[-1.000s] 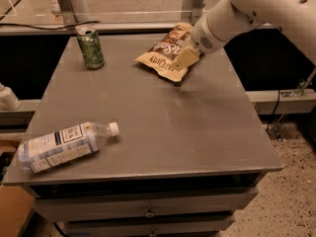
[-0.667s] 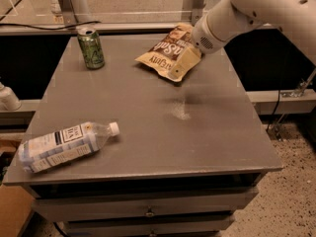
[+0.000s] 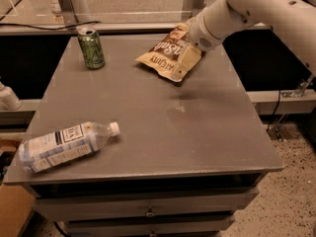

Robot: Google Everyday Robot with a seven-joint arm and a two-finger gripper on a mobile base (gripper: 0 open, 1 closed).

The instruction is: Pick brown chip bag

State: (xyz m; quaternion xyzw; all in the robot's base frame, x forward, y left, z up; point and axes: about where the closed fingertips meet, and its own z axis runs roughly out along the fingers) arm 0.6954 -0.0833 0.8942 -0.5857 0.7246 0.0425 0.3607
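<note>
The white arm (image 3: pixel 256 6) reached in from the upper right, sloping down and to the left across the far right corner of the grey table (image 3: pixel 163 137). Its rounded wrist ended at the gripper (image 3: pixel 193 42), which sat above the table's far edge. The gripper was open over the right end of the brown chip bag (image 3: pixel 165 57). The bag lay on the tabletop with its lettered dark face up. A faint shadow lay on the table just in front of it.

A pale finger could be seen below the wrist, over the bag. The arm's upper part ran out of view at the right edge. A green can (image 3: pixel 91 47) stood upright at the far left, well apart from the bag. A clear water bottle (image 3: pixel 66 144) lay on its side near the front left corner.
</note>
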